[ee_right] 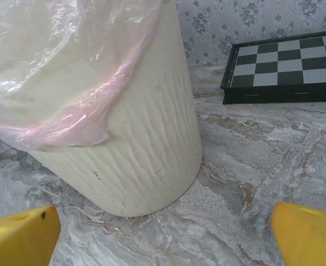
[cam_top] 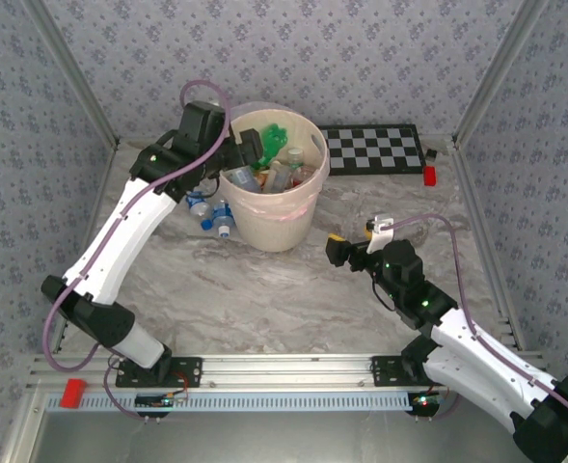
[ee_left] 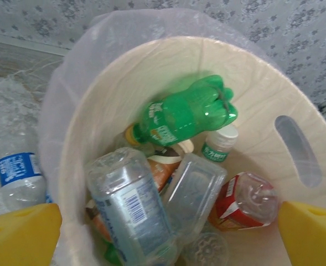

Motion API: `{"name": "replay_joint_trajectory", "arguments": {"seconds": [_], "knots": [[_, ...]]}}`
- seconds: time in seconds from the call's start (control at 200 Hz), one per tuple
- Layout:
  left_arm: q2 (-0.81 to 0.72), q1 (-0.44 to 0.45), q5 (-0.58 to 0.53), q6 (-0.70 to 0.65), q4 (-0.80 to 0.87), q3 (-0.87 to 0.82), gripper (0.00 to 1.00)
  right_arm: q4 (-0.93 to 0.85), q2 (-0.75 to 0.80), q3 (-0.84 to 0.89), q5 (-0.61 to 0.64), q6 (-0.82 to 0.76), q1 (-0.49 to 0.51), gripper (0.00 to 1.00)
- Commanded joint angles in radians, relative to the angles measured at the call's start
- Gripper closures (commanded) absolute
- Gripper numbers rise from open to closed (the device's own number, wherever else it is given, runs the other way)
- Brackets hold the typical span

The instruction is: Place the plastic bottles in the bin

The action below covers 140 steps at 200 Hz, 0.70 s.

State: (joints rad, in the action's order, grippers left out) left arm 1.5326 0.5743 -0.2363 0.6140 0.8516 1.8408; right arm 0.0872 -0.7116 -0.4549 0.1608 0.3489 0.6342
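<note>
Bin (cam_top: 279, 227): most plastic bottles (ee_left: 179, 113) inside; a few lie on table (cam_top: 264, 289) beside its left wall. Left fingers (ee_left: 21, 235) spread over bin; right fingers (ee_right: 19, 235) spread, empty. Risk: pinching those crowded bottles may roll them away.

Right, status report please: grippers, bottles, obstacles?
Left gripper open over bin. Right gripper open, empty, by bin. Blue-label bottles on table beside bin. Nothing blocks them.
</note>
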Motion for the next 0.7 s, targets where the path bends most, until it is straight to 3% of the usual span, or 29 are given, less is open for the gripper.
{"name": "replay_joint_trajectory", "arguments": {"seconds": [0.0, 0.255, 0.4, 0.53, 0.695], "knots": [[-0.100, -0.019, -0.061, -0.019, 0.008, -0.077, 0.00, 0.010, 0.024, 0.002, 0.024, 0.014, -0.007, 0.00], [-0.391, -0.125, -0.046, 0.084, -0.158, -0.495, 0.01, -0.077, 0.075, -0.068, -0.044, 0.045, -0.011, 0.00], [-0.527, -0.203, -0.019, 0.124, -0.264, -0.730, 0.07, -0.090, 0.080, -0.108, -0.090, 0.066, -0.014, 0.00], [-0.539, -0.287, 0.102, 0.148, -0.362, -0.876, 0.08, -0.117, 0.069, -0.147, -0.128, 0.094, -0.015, 0.00], [-0.448, -0.341, 0.118, 0.129, -0.462, -0.946, 0.09, -0.174, 0.063, -0.193, -0.149, 0.120, -0.011, 0.00]]}}
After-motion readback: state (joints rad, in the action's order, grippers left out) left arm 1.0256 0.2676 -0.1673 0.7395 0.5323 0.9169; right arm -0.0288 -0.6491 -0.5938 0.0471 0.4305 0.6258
